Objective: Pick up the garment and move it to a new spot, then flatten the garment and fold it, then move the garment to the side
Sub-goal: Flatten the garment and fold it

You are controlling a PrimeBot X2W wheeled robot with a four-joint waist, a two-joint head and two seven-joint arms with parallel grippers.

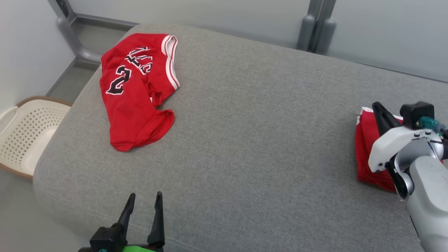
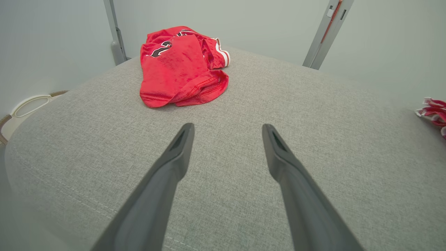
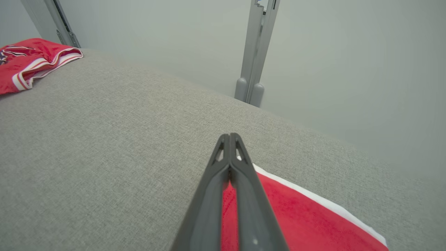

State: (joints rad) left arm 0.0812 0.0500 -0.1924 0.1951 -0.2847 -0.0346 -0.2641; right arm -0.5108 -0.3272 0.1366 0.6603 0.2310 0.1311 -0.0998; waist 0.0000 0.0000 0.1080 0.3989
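Looking at the head view first: your crumpled red basketball jersey with black-and-white lettering (image 1: pixel 136 91) sits bunched at the far left corner of the padded grey fabric tabletop (image 1: pixel 262 140), well apart from both arms. My guess is that's the piece you need to pick up, since it's nowhere near flat. At the right edge there's a folded red garment with a white edge (image 1: pixel 364 150), tidy and out of the way, which reads to me like a finished one parked to the side. Your right hand (image 1: pixel 377 106) is over it, fingers together. Your left hand (image 1: pixel 145 193) is at the near edge, fingers spread, aimed up toward the jersey. A cream perforated plastic basket (image 1: pixel 28 133) sits on the floor off the left end.

Left wrist view: the left hand (image 2: pixel 228 127) is wide apart with nothing between the fingers, just bare tabletop. The jersey (image 2: pixel 177 69) is straight ahead but well away, so you're lined up for a reach, not a grab yet.

Right wrist view: the right hand (image 3: pixel 230 136) is pressed fully together with no cloth pinched in it. The tips poke out just past the white edge of the folded garment (image 3: pixel 296 216). I can't tell if the fingers rest on the fabric or hang just above it.
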